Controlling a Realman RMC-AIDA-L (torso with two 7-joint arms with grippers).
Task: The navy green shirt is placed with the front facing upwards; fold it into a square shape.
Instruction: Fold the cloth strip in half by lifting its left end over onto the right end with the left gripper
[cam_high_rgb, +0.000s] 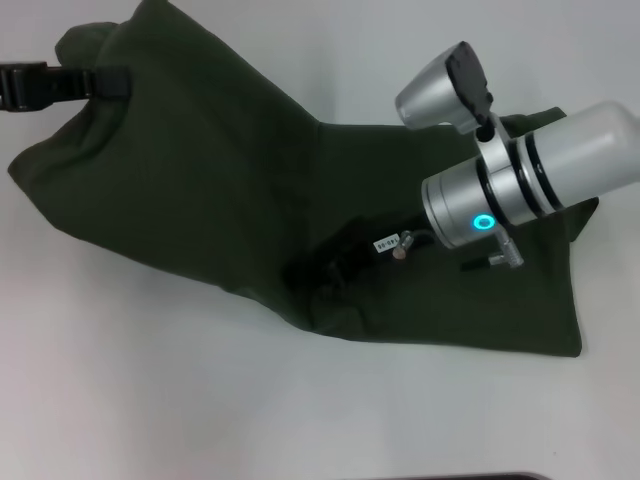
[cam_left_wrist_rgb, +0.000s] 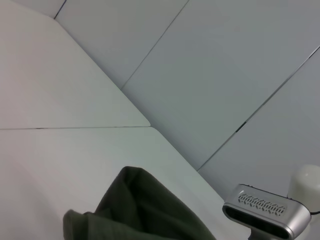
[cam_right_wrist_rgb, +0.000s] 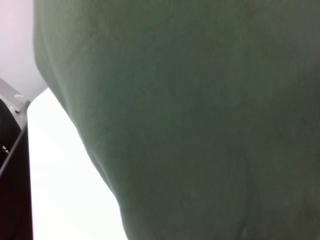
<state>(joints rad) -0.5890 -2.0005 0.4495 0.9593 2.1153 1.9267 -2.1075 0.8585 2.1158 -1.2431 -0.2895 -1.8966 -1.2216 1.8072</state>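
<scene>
Right tool (cam_high_rgb: 330, 268) gripping navy green shirt (cam_high_rgb: 200, 190)

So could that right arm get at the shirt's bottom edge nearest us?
Probably yes. The right gripper already sits low on the navy green shirt, and only bare cloth lies between it and that near edge; nothing stands in the way.

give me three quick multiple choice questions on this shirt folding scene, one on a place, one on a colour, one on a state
1. Where is the left gripper?
A. at the shirt's far left edge
B. at its near right corner
C. off the table

2. What colour is the navy green shirt?
A. red
B. dark olive green
C. white

3. How does the shirt lie on the white table?
A. spread fully flat
B. rolled into a tube
C. partly folded, bunched in the middle

Answers: 1 A, the head view shows it at the far left edge. 2 B, the cloth is dark olive in all views. 3 C, the fabric is doubled and creased near the right gripper.
</scene>
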